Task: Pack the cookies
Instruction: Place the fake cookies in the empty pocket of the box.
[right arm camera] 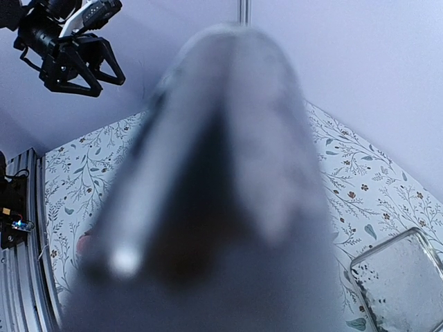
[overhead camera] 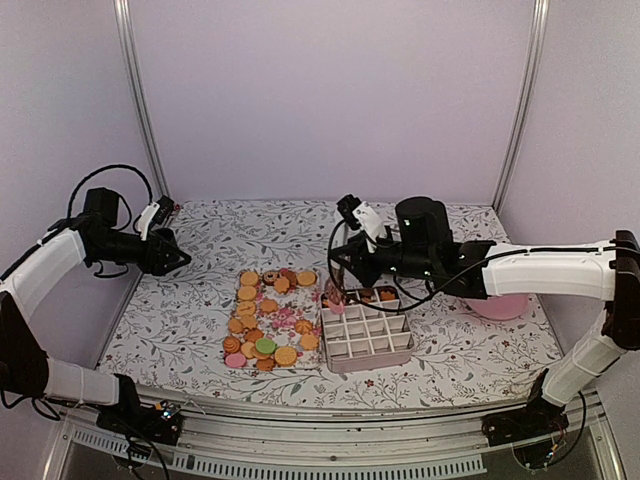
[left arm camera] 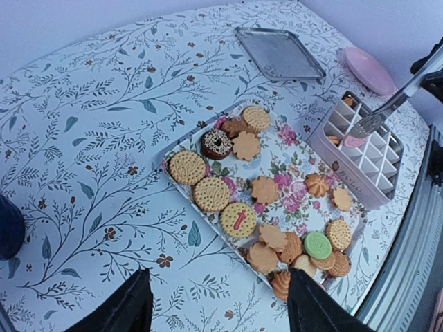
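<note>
The cookies [overhead camera: 262, 325] lie on a floral tray [left arm camera: 291, 173] at the table's middle; in the left wrist view the cookies [left arm camera: 239, 220] are mostly tan, with one green and one dark. To the tray's right stands a white divided box [overhead camera: 368, 340] with a few cookies in its far cells. My right gripper [overhead camera: 350, 262] is shut on metal tongs [overhead camera: 338, 285]. The tongs [left arm camera: 381, 116] pinch a pink cookie [left arm camera: 354, 141] over the box [left arm camera: 367, 155]. In the right wrist view the blurred tongs [right arm camera: 228, 173] fill the frame. My left gripper [overhead camera: 172, 255] hangs open at the left, above the table, holding nothing [left arm camera: 225, 311].
A pink plate [left arm camera: 370, 69] sits on the far right, partly behind the right arm [overhead camera: 500, 305]. A bare metal tray [left arm camera: 280, 54] lies beyond the box. The table's near edge has a metal rail [overhead camera: 330, 445]. White walls enclose the back and sides.
</note>
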Robot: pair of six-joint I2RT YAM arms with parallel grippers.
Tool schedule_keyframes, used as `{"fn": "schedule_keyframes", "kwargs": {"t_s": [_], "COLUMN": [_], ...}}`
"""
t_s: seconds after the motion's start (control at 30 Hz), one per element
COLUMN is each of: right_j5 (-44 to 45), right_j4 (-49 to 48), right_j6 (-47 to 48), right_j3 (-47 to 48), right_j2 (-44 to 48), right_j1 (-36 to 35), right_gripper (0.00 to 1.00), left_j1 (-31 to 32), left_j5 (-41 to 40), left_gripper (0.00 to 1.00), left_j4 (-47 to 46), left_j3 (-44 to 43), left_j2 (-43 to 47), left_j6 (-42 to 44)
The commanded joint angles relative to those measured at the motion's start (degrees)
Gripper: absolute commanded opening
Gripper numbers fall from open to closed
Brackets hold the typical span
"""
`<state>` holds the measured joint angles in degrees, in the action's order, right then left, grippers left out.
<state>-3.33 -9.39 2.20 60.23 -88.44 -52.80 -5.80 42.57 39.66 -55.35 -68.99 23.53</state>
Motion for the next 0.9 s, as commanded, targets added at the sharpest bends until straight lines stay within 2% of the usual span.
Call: {"fn": "schedule_keyframes", "kwargs": {"t_s": [0.0,0.07,0.23,0.33,0.5,0.7,0.87], "right_j5": [-2.4,-2.6,-1.0,-0.4,-0.4,-0.7,-1.1], "right_j4": [-1.2,-1.2,-1.5,-1.7,-1.5,-1.4,-1.6], "right_j6": [-0.7,-0.8,-0.7,-0.2,0.0,-0.1,-0.1], "right_j3": [-0.3,-0.1,0.1,0.4,1.0,2.3,5.2], "right_j2": [-0.7,-1.1,-1.0,-0.4,0.3,0.1,-2.4], "right_j1": [0.3,0.3,0.2,0.3,0.2,-0.6,-4.0], "right_gripper": [0.00,0.04,0.28,0.35,0.39,0.37,0.37], "left_j1": [-0.3,-0.3,-0.3,-0.3,-0.3,-0.3,-0.3], "left_j5": [0.0,0.1,0.0,0.0,0.4,0.4,0.3], "left_gripper": [0.67,0.67,0.67,0.67,0.67,0.67,0.67], "left_j4": [-0.9,-0.9,-0.9,-0.9,-0.9,-0.9,-0.9], "left_j3": [-1.2,-1.3,-1.3,-1.5,-1.5,-1.6,-1.7], "left_j2": [0.9,0.9,1.0,1.0,0.8,0.7,0.7], "left_j6": [-0.1,-0.1,-0.1,0.0,-0.1,0.0,-0.1]}}
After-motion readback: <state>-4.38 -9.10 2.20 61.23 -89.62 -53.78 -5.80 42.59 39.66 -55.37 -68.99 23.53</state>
